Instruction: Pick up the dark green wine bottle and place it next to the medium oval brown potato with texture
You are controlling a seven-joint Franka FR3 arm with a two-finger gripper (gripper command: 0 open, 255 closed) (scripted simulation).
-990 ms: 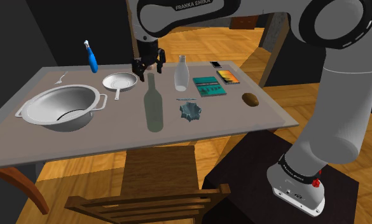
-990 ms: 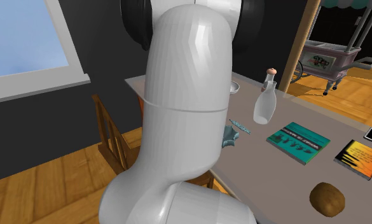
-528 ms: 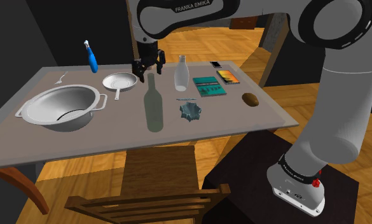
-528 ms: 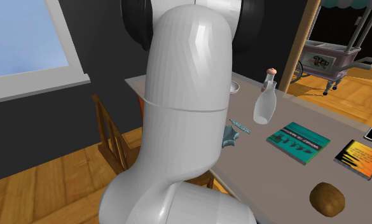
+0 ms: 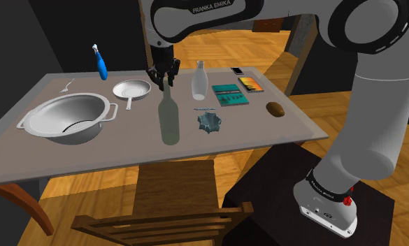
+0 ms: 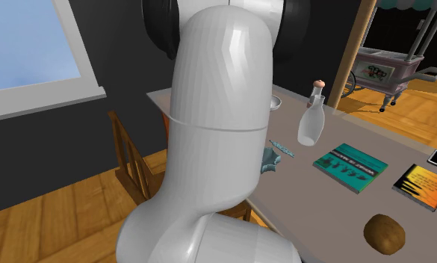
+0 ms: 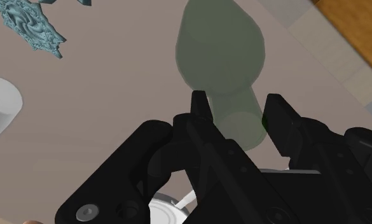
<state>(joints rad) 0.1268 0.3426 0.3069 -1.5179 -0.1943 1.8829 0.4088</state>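
A dark green translucent wine bottle [image 5: 169, 119] stands upright near the middle of the grey table [image 5: 91, 157]. My gripper [image 5: 163, 78] is at its top, the black fingers [image 7: 200, 108] shut on the bottle's neck. In the wrist view the gripper [image 7: 236, 105] clasps the neck, with the bottle [image 7: 222, 51] widening below it. The brown textured potato [image 5: 275, 109] lies near the table's edge at the shoulder view's right, well apart from the bottle. The same potato [image 6: 385, 231] sits low in the second exterior view.
A metal bowl [image 5: 66, 117], small pan [image 5: 131, 89], blue spray bottle [image 5: 101, 65] and fork [image 5: 67, 87] are left of the bottle. A clear bottle [image 5: 199, 80], teal book [image 5: 230, 94], orange book [image 5: 252, 84] and crumpled blue-grey object [image 5: 209, 121] lie between it and the potato. A wooden chair [image 5: 175, 203] stands in front.
The fingers stood apart around the bottle's top and have now closed on its neck. The arm and the bottle have stayed in place.
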